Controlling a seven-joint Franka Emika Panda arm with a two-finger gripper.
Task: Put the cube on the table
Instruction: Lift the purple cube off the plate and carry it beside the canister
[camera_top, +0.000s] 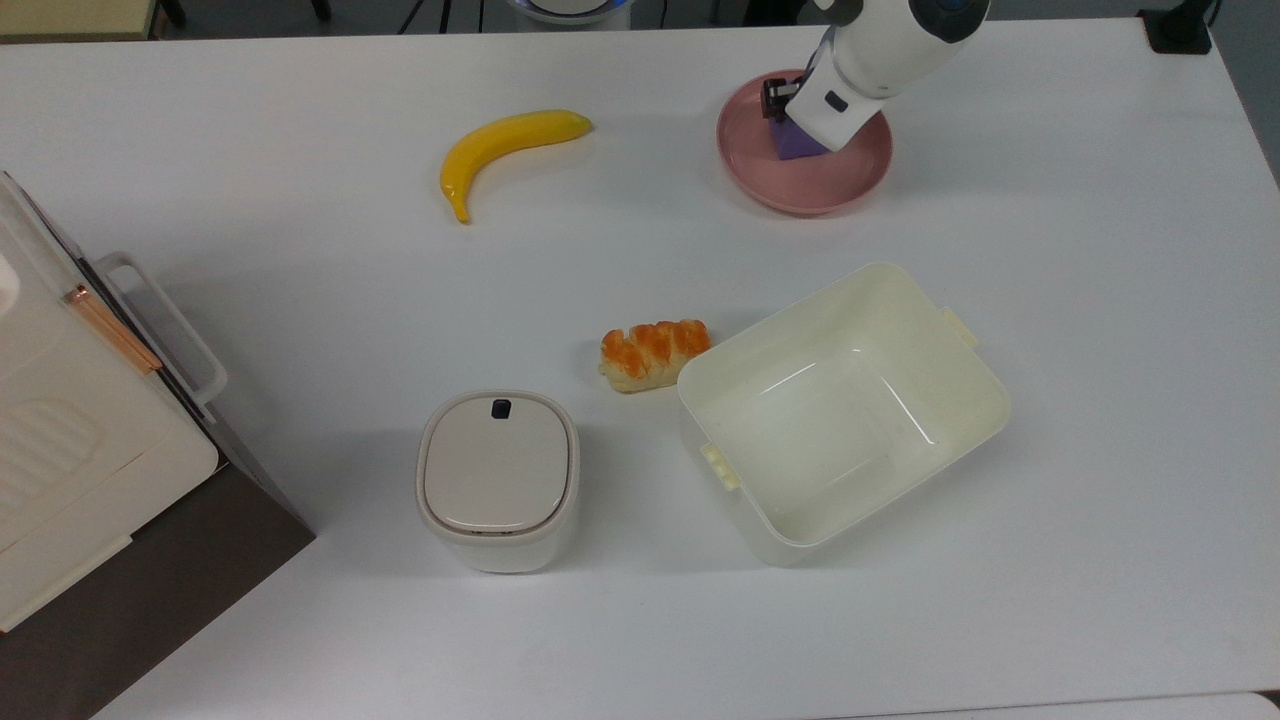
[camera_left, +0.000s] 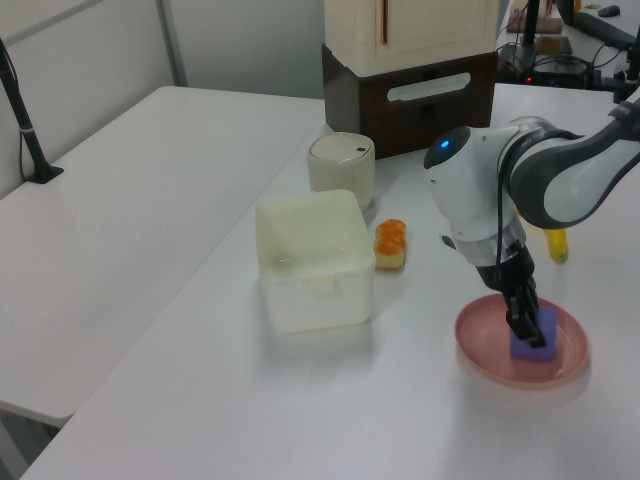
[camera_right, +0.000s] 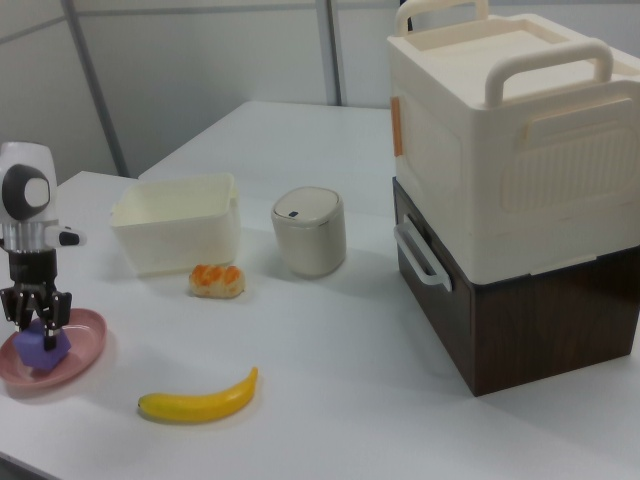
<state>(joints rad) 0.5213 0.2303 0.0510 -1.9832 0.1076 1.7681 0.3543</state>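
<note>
The cube (camera_right: 40, 346) sits in the middle of the pink plate (camera_right: 85, 355), not yet on the table (camera_top: 300, 260). The gripper (camera_right: 33, 318) reaches straight down over it, its fingers (camera_right: 52, 312) closed on either side of the cube, holding it. The bare table beside the plate, toward the banana (camera_top: 505, 145), looks like an easy drop spot.

banana (camera_top: 505, 148) | bread roll (camera_top: 653, 353) | cream tub (camera_top: 842, 411) | lidded bin (camera_top: 497, 478) | pink plate (camera_top: 806, 191)
</note>
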